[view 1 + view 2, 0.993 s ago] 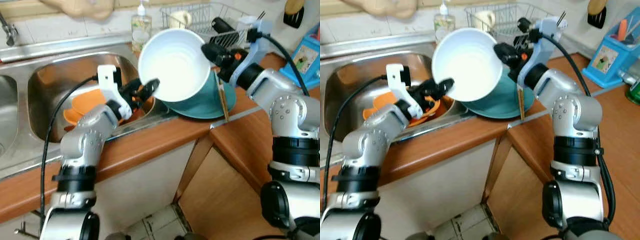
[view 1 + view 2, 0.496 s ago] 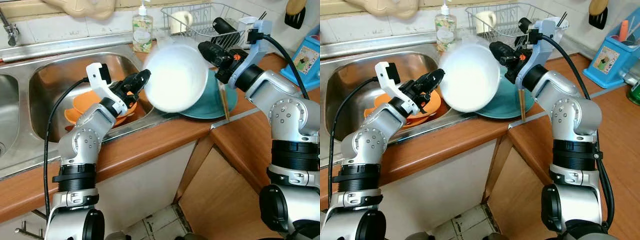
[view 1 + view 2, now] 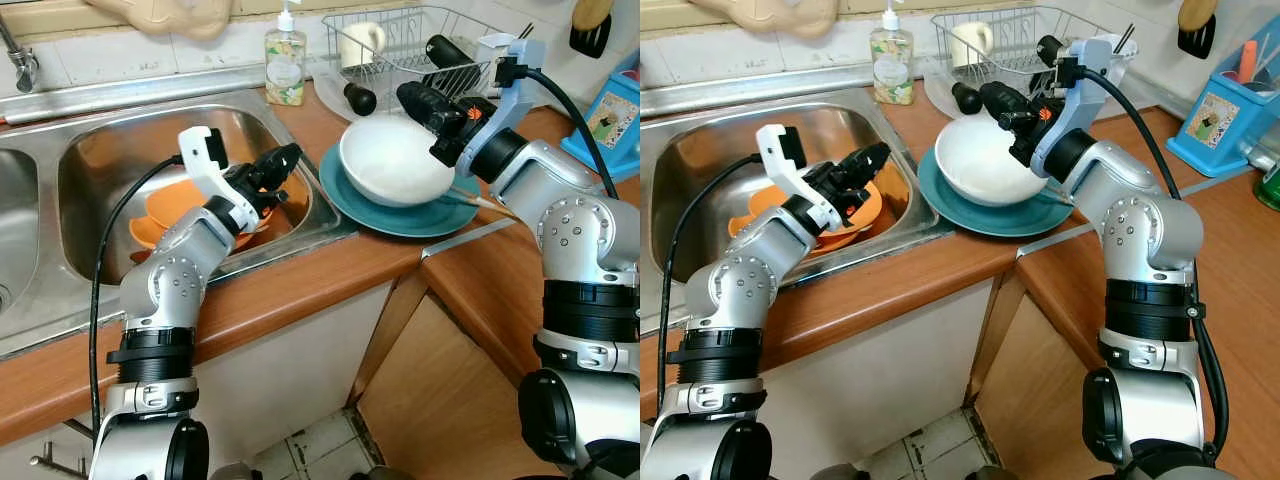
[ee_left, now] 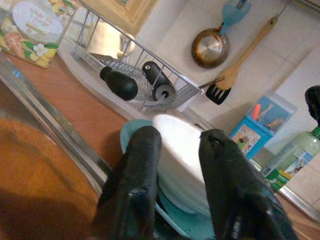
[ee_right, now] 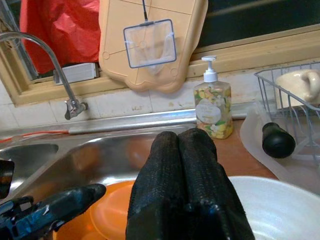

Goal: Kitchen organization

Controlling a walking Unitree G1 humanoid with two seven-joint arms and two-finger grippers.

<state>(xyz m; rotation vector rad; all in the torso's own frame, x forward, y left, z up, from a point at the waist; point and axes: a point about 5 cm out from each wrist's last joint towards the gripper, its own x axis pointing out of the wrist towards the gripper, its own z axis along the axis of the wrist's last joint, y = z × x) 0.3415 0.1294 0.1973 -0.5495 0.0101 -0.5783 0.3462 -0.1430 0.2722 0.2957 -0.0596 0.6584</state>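
Black fingers of the right gripper [image 3: 420, 101] are pressed together with nothing between them, poised just above the far rim of the white bowl [image 3: 393, 160]. The bowl sits upright on a teal plate [image 3: 400, 212] on the wooden counter [image 3: 300, 285], just right of the steel sink [image 3: 80, 150]. To the left, the left gripper [image 3: 278, 170] hovers over the sink's right part with its fingers parted and empty, pointing toward the bowl. Below it, orange dishes [image 3: 165, 212] lie stacked in the sink. A chopstick [image 3: 485, 203] rests by the plate's right edge. Farther back stand a soap bottle [image 3: 285, 62] and a wire dish rack [image 3: 420, 40] holding a mug [image 3: 360, 42].
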